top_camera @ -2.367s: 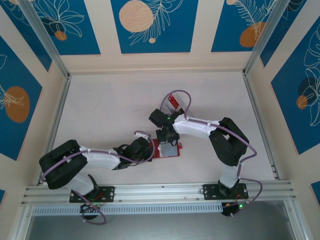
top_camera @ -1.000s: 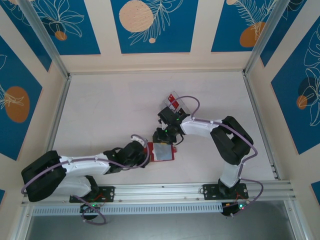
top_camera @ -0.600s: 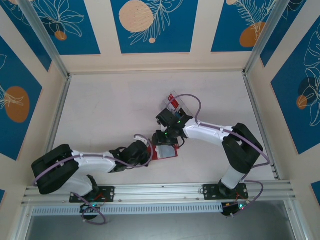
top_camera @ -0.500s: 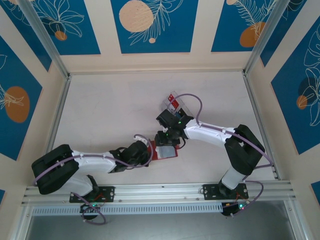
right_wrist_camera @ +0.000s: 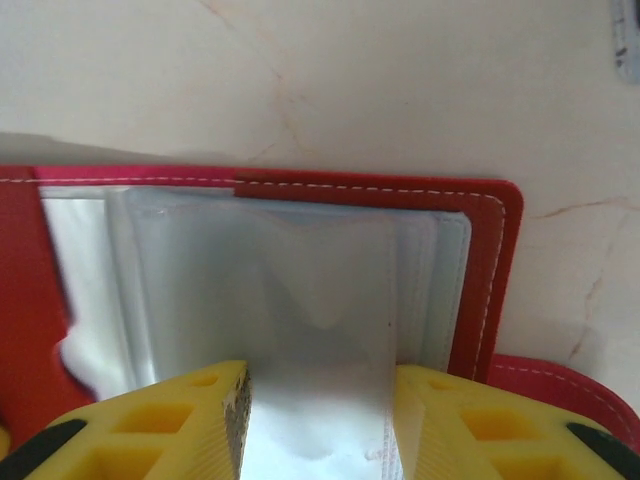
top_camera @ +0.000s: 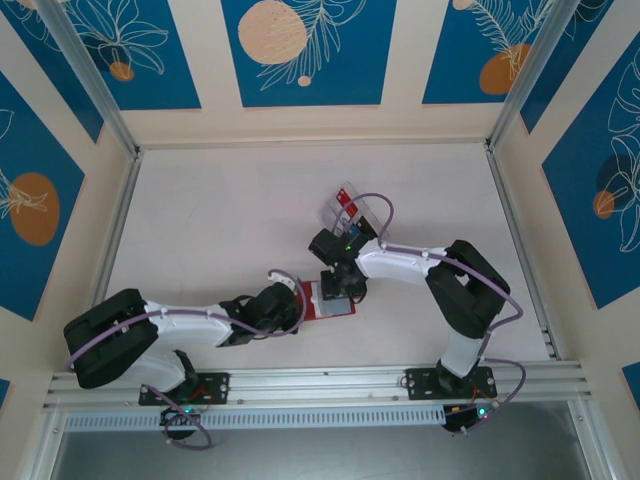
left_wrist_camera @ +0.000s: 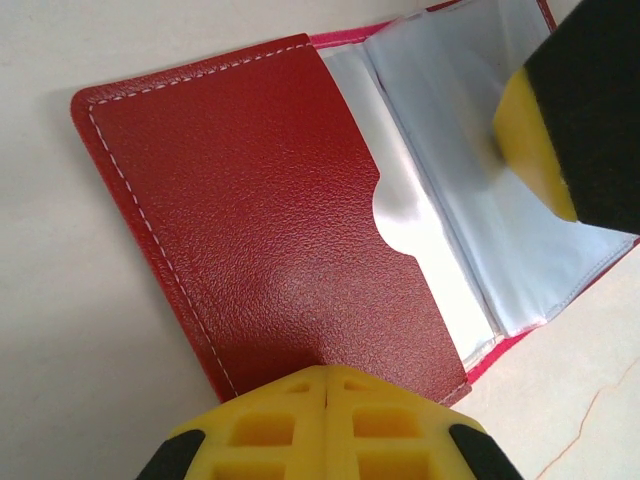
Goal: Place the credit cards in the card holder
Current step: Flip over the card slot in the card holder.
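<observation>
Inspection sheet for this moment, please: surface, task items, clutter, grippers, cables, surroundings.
Surface: pale table, faintly veined.
Job's things: card holder lies open, clear sleeves showing; pale card at the sleeves; red card in the clear tray.
Clutter: nothing seen.
Grippers: left gripper shut, at the holder's cover edge; right gripper part open at the pale card.
Cables: purple cables along both arms, one loop over the tray.
Surroundings: blue floral wall panels; aluminium rails.

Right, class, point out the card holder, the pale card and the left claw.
card holder (left_wrist_camera: pixel 250 220), left wrist view, on its red front flap.
pale card (right_wrist_camera: pixel 318 330), right wrist view, on the card's middle.
left claw (left_wrist_camera: pixel 327 372), left wrist view, where the shut yellow tips meet.
</observation>
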`<state>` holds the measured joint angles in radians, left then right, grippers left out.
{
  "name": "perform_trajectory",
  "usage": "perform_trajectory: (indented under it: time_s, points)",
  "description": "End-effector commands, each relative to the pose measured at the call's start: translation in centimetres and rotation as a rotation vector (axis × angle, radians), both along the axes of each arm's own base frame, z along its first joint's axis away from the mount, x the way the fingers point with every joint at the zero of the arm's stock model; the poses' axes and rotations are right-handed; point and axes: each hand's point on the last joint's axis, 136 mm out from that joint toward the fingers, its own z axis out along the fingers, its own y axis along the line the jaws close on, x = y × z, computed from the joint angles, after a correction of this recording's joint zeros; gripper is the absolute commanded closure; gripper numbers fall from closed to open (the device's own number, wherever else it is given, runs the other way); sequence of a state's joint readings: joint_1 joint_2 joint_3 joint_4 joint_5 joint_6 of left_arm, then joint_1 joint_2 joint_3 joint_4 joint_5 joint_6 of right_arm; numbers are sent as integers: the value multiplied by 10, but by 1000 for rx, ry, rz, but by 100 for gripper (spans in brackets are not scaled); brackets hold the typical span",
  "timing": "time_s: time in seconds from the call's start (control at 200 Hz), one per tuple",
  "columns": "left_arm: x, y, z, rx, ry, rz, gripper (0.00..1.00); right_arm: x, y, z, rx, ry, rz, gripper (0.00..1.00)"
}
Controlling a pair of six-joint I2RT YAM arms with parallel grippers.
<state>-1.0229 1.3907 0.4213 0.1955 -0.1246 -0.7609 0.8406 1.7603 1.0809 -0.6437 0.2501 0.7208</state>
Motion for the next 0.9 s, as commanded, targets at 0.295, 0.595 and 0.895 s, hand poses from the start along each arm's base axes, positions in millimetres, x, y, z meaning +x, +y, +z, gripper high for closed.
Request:
perform_trajectory:
  time_s: [0.295, 0.595, 0.895]
  points:
    - [-19, 14, -33, 113, 79, -25, 97, -6, 22, 6, 52, 2, 49, 66]
    - [-20, 13, -36, 112, 86, -24, 97, -2, 13, 5, -27, -25, 45, 89]
    - [-20, 11, -38, 104, 92, -27, 97, -5, 21, 8, 34, -15, 66, 96]
